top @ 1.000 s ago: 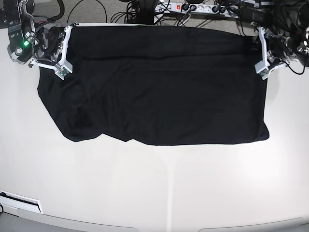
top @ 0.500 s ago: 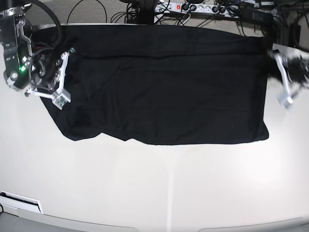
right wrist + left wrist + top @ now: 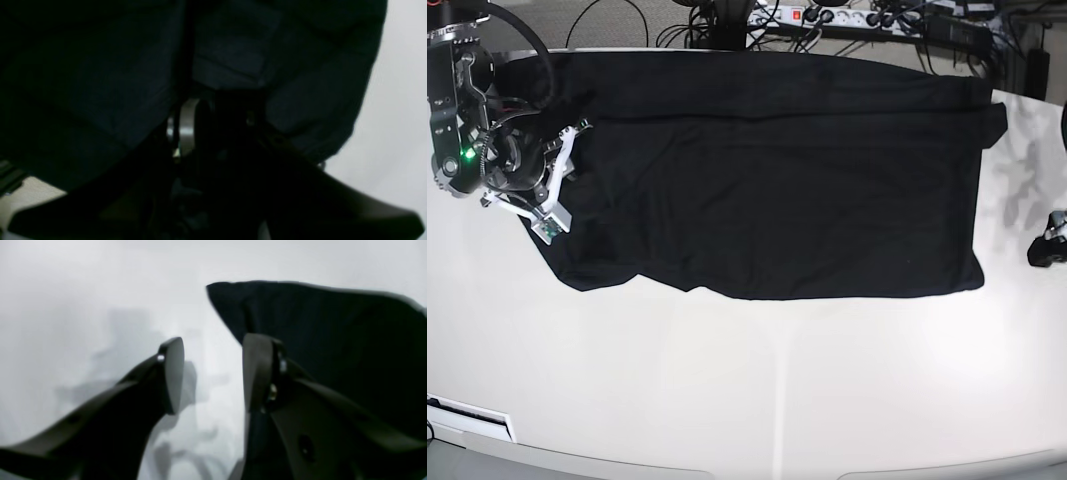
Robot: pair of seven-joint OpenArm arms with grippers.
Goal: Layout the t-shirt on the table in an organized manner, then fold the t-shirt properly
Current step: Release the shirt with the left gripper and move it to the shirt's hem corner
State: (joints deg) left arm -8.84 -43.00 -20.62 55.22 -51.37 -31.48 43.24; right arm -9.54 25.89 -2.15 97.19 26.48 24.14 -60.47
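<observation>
— Where is the shirt lying?

— The black t-shirt point(image 3: 767, 170) is lying spread flat along the far edge of the white table point(image 3: 757, 390), from near its left edge to near its right edge.

— What are your grippers doing?

— I'm seeing the right gripper point(image 3: 555, 195) sitting over the shirt's left end; fabric is surrounding its fingers, and I cannot tell whether it is gripping. The left gripper point(image 3: 213, 373) is standing parted over bare table by the shirt's corner, holding nothing.
</observation>
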